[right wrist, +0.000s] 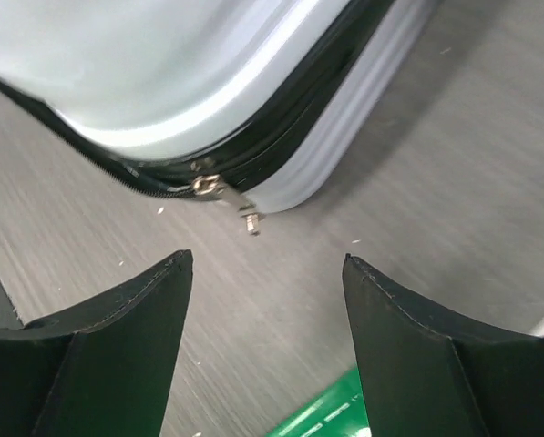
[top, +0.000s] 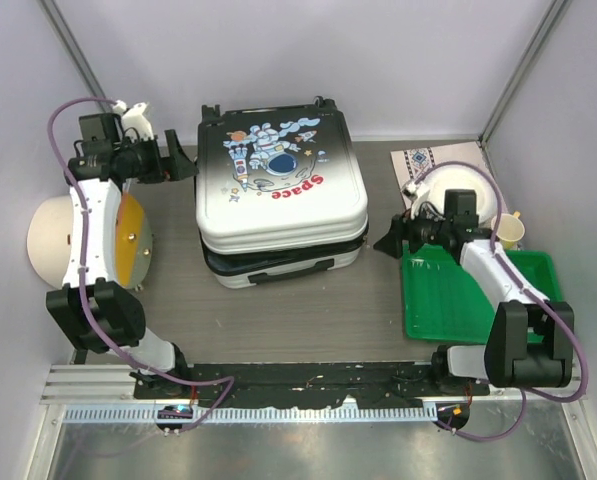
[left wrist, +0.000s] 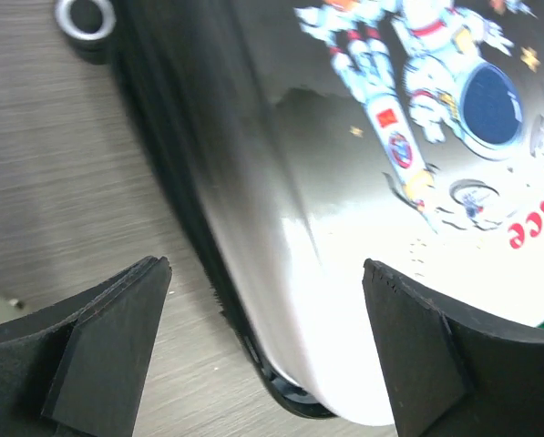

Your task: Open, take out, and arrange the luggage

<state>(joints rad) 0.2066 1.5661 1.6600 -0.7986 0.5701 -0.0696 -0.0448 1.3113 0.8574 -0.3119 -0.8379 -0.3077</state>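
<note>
Nearest, at the right of the grey wood-grain desk, sits a green plastic tray. The luggage lies flat mid-desk, a glossy rounded shell fading white to black, astronaut print and red "Space" facing up. The right tool stands wide open and empty beside its metal zipper pull. Farther back, the left tool gapes empty over the left edge, near a black wheel.

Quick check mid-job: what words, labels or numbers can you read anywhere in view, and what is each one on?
"Space": red print on the lid of the white-to-black hard-shell plastic suitcase, beside its cartoon astronaut.
Marks on the printed rocket: too blurred to read.
Nothing else legible.
</note>
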